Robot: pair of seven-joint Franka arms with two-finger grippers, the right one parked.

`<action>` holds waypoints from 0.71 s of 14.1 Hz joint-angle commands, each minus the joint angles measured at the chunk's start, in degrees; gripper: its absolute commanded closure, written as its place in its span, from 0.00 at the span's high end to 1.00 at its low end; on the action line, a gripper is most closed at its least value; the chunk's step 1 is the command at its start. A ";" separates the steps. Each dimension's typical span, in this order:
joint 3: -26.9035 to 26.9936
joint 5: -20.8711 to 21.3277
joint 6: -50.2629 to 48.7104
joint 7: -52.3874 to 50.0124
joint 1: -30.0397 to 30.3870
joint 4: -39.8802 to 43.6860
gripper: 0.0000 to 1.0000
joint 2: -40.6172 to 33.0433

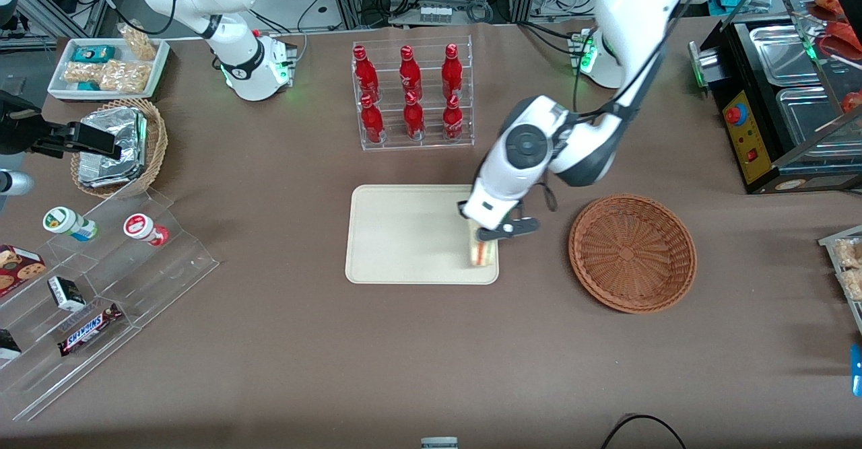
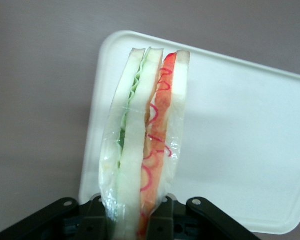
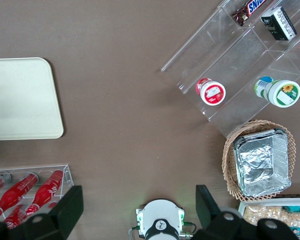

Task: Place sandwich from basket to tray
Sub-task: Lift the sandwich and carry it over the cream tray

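You're at the placing step: gripper (image 1: 486,235) is clamped on the sandwich (image 1: 482,252), over the tray (image 1: 404,233) corner nearest the basket (image 1: 632,252), which sits empty. Next: lower until it's seated, then open the fingers.

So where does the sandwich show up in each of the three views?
Front view: sandwich held by the gripper over the tray edge nearest the basket.
Left wrist view: sandwich clamped edge-on in the gripper.
Right wrist view: not in it.
Shared landmark: the tray.
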 commanded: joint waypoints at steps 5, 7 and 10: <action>3.16 8.34 -1.31 -11.47 -9.74 16.76 0.19 14.38; 3.16 8.79 -1.40 -12.54 -11.05 18.87 0.20 15.88; 3.16 8.79 -1.40 -12.46 -11.50 20.03 0.34 17.12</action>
